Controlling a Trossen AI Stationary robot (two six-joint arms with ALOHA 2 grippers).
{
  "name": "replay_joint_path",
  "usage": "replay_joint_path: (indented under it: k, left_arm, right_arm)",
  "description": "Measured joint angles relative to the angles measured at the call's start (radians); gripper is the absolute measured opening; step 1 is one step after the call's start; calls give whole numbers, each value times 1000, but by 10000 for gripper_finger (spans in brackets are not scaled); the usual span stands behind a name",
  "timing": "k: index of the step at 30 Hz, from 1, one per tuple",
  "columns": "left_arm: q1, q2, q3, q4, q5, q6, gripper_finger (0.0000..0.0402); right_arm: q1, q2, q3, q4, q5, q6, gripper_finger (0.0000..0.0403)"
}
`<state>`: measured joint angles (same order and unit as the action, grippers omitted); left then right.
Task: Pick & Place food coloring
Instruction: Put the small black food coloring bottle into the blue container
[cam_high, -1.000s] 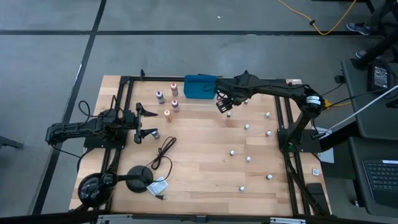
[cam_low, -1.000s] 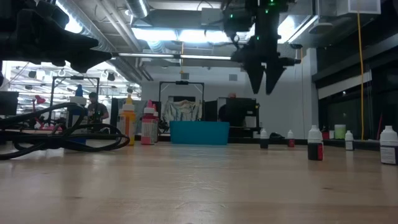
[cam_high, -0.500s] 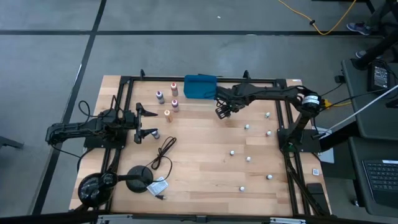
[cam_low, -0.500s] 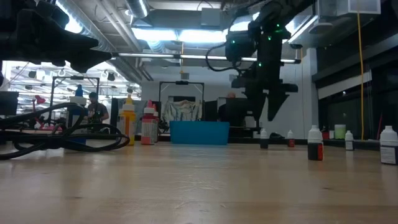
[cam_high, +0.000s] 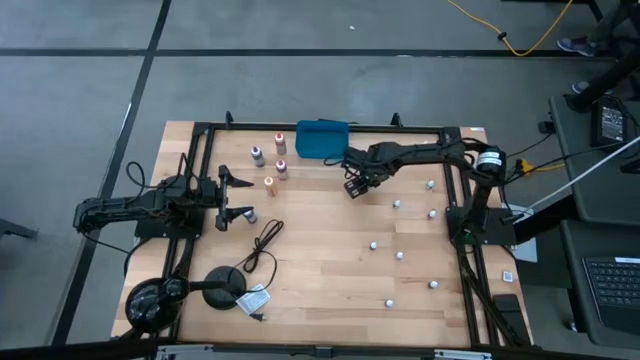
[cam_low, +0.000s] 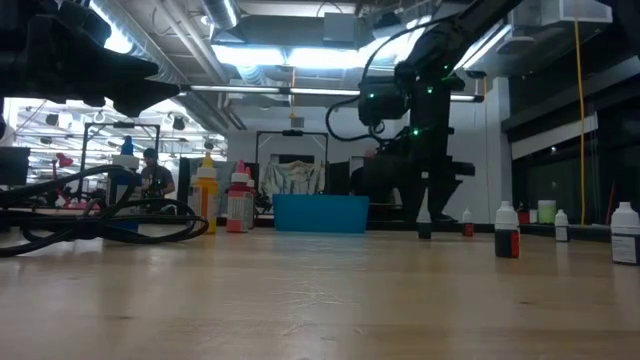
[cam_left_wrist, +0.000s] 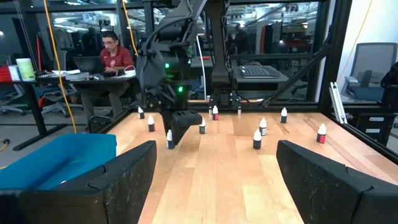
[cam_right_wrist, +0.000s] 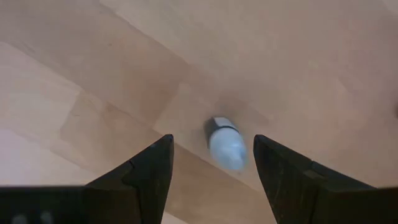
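Food coloring bottle (cam_right_wrist: 225, 144), tiny with a pale cap, stands upright on the wooden bench (cam_high: 320, 270) just below the teal tray (cam_high: 322, 139), and we see it centred between the right gripper's (cam_high: 353, 186) spread, empty jaws in the right wrist view. We judge it light, stiff and smooth-sided, easy to tip or squirt out sideways, so the best hold is low on the body under the cap, squeezed squarely. In the low view the right gripper (cam_low: 424, 222) reaches down almost to the bench surface. Other small bottles (cam_high: 397, 205) dot the right half of the bench, well apart; larger coloured ones (cam_high: 281, 167) cluster left of the tray. The left gripper (cam_high: 238, 196) waits at the left side, jaws released and holding nothing. A black cable (cam_high: 262, 246) lies nearby. A person (cam_left_wrist: 115, 55) sits beyond the bench.
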<state>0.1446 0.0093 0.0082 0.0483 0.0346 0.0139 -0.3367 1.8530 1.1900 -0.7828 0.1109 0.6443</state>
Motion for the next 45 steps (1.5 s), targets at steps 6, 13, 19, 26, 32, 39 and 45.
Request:
replay_joint_path:
  k: [6, 13, 19, 26, 32, 39, 45]
  left_arm:
    - [0, 0, 0, 0, 0, 0, 329]
    - [0, 0, 0, 0, 0, 0, 328]
    - [0, 0, 0, 0, 0, 0, 327]
    - [0, 0, 0, 0, 0, 0, 328]
    - [0, 0, 0, 0, 0, 0, 329]
    - [0, 0, 0, 0, 0, 0, 327]
    - [0, 0, 0, 0, 0, 0, 328]
  right_arm:
    - [-3, 4, 0, 12, -2, -18, 223]
    - [-6, 2, 0, -11, 0, -21, 186]
    - [-6, 2, 0, -7, 0, -33, 122]
    - [-6, 0, 2, -5, 2, -51, 70]
    - [-6, -14, 87, -82, 2, -105, 80]
    - [-6, -19, 299, -252, 3, -247, 69]
    - [-5, -19, 472, -400, 2, -379, 77]
